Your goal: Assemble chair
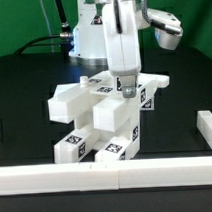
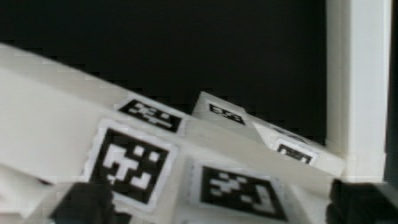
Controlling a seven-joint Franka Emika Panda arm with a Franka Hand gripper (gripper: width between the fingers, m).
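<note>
Gripper [image 1: 126,89]: hangs straight down over the chair [image 1: 95,122], its tips at the top block [image 1: 106,116].
Fingers [image 2: 89,205]: spread wide apart, one dark tip on either side of the top block, with nothing clamped between them.
Contact: cannot tell whether either finger touches the block's sides.
Chair: white blocks stacked and butted together in the middle of the black table [image 1: 23,88], just behind the front border rail [image 1: 97,176].
Tags [image 2: 128,160]: black-and-white squares on the block's upper face, with others on the chair's top and right side faces.
</note>
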